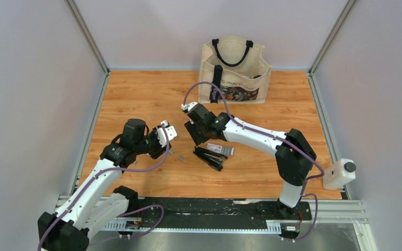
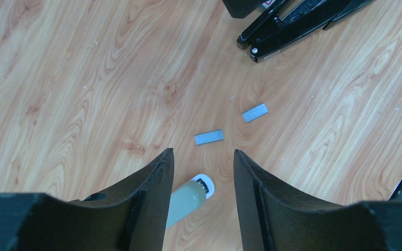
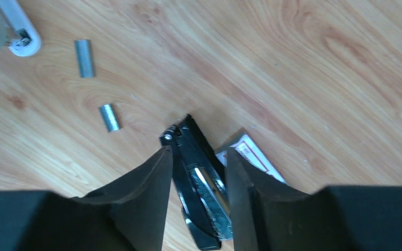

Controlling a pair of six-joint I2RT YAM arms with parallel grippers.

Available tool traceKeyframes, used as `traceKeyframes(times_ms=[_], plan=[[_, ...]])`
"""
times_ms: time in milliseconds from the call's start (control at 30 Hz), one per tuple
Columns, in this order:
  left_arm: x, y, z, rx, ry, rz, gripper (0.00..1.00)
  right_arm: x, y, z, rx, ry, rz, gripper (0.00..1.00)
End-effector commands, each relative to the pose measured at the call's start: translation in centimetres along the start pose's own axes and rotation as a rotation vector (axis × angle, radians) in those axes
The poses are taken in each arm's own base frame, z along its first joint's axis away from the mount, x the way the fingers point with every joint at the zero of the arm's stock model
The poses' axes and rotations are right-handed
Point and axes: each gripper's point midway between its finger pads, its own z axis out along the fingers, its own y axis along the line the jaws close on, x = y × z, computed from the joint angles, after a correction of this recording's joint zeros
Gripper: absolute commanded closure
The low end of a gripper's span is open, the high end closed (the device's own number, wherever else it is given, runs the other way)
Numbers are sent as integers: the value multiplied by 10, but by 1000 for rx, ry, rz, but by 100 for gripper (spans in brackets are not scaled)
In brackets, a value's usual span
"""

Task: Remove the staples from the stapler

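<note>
Wooden table [image 1: 136,94] from above: staples [image 1: 181,158] are laid just left of the black stapler [image 1: 212,156].
Left wrist: left gripper [image 2: 203,157] is parted, staples just beyond. Right wrist: right gripper [image 3: 199,151] is parted over the stapler.

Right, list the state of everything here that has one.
stapler: opened up, arms splayed, lying flat.
staples: out of the stapler, two loose strips lying apart.
left gripper: open, above a pale object, not shut on it.
right gripper: open, over the stapler.
tote bag: upright, mouth open.
</note>
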Motion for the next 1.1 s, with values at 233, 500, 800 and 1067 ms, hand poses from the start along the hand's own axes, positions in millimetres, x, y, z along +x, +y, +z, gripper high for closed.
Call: traceKeyframes(times_ms=[233, 500, 800, 1067], plan=[[-5, 0, -2, 7, -22, 15, 46, 29, -9, 5, -27, 79, -15, 36], [0, 0, -4, 5, -3, 26, 46, 31, 8, 15, -115, 107, -25, 34], [1, -1, -2, 15, -2, 30, 46, 60, 9, 12, -161, 173, -77, 15], [0, 1, -5, 8, -1, 35, 46, 65, 6, 30, -82, 186, -147, 19]])
